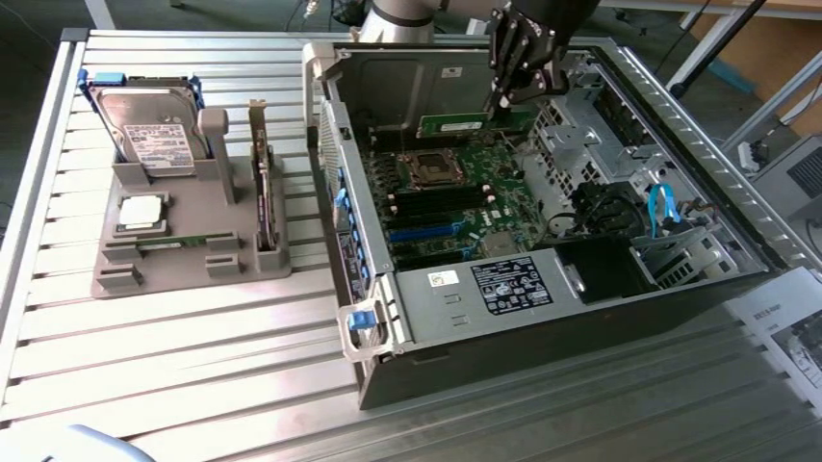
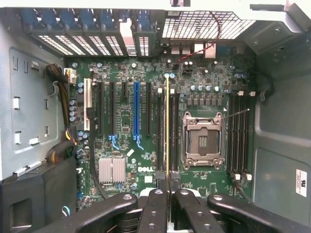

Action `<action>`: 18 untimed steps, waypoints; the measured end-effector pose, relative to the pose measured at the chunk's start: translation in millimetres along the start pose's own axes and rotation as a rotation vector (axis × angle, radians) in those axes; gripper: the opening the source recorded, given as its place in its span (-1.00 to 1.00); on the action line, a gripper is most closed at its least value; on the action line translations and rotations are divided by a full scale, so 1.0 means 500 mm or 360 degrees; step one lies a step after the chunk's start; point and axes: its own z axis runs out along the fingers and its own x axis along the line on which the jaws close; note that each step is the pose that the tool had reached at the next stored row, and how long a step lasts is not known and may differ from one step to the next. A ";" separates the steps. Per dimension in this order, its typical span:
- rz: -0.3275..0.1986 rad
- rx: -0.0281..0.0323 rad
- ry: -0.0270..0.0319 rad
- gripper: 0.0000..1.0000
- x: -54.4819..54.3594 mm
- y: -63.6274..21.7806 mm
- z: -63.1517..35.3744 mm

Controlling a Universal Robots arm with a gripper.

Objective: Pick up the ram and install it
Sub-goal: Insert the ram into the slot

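Note:
My gripper (image 1: 509, 100) reaches down into the open computer case (image 1: 514, 298) and is shut on the ram (image 1: 456, 124), a long green stick held near its middle, level above the motherboard (image 1: 449, 207). In the wrist view the ram (image 2: 167, 126) appears edge-on as a thin line running out from between my fingers (image 2: 156, 201). It hangs over the dark memory slots (image 2: 160, 131) beside the empty processor socket (image 2: 203, 141), not touching the board.
On the exterior view's left, a grey holder (image 1: 192, 265) carries a hard drive (image 1: 148, 130), a silver processor chip (image 1: 141, 212), an upright dark expansion card (image 1: 264, 192) and another thin green stick (image 1: 173, 242). Case walls, cables (image 1: 661, 207) and a drive cage surround the board.

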 end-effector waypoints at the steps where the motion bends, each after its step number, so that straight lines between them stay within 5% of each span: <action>1: 0.0000 0.00001 -0.00001 -0.76 0.000 0.000 0.002; 18: 0.0000 0.00000 0.00001 -0.76 0.001 0.000 0.038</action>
